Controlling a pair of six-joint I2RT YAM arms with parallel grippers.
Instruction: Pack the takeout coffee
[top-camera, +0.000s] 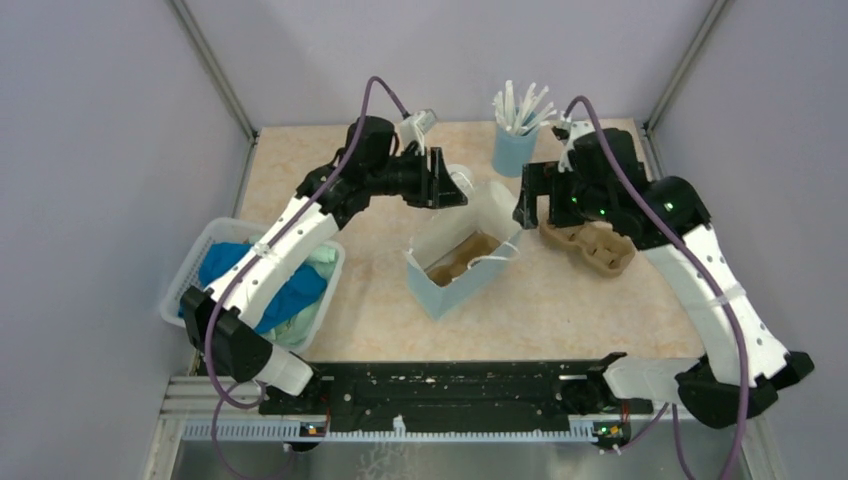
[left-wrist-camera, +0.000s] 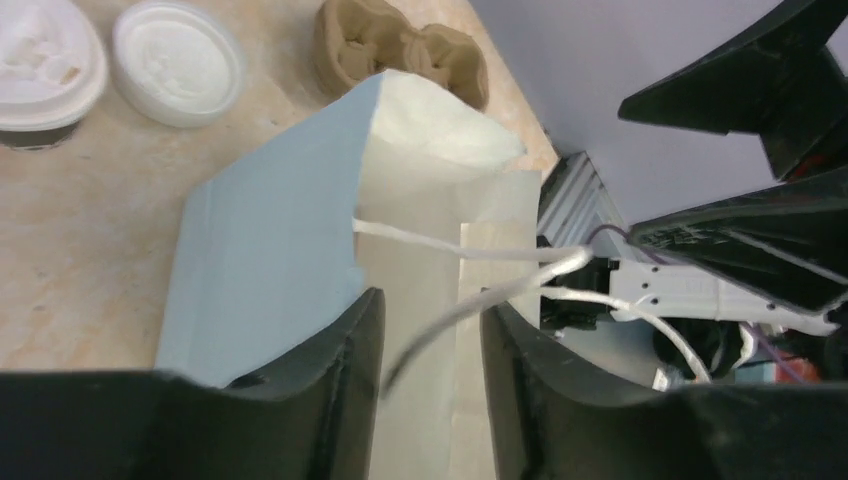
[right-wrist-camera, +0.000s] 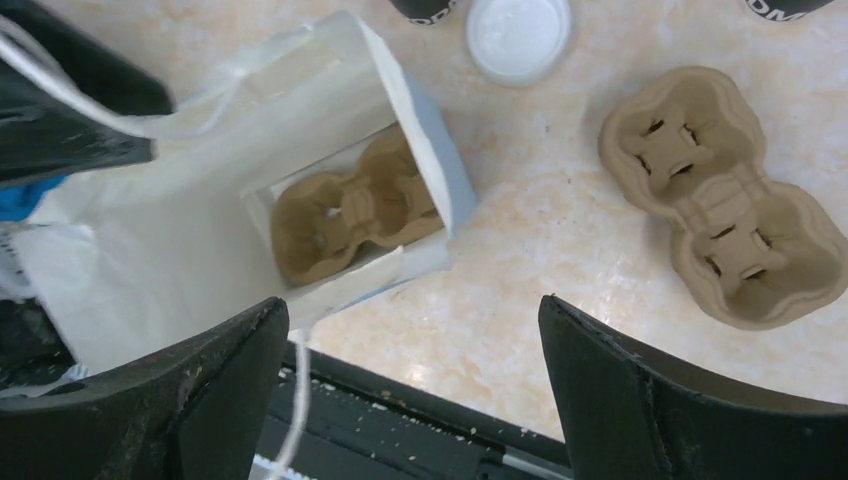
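Note:
The takeout coffee (left-wrist-camera: 40, 60), a dark cup under a white dome lid, stands on the table at the top left of the left wrist view. It is well apart from both grippers. A blue paper bag (top-camera: 450, 270) stands open mid-table with a brown cup carrier (right-wrist-camera: 350, 210) inside. My left gripper (left-wrist-camera: 432, 305) hovers over the bag's far rim. Its jaws are slightly apart, and a white string handle (left-wrist-camera: 470, 305) hangs loose between them. My right gripper (right-wrist-camera: 412, 305) is wide open above the bag's right side, holding nothing. The other string handle (right-wrist-camera: 295, 400) dangles by its left finger.
A loose white lid (left-wrist-camera: 178, 60) lies beside the coffee. A second brown carrier (top-camera: 590, 245) sits right of the bag. A blue cup of white sticks (top-camera: 515, 140) stands at the back. A white basket (top-camera: 195, 270) with blue cloth is at the left. Dark cups (right-wrist-camera: 425, 8) are cut off at the top edge of the right wrist view.

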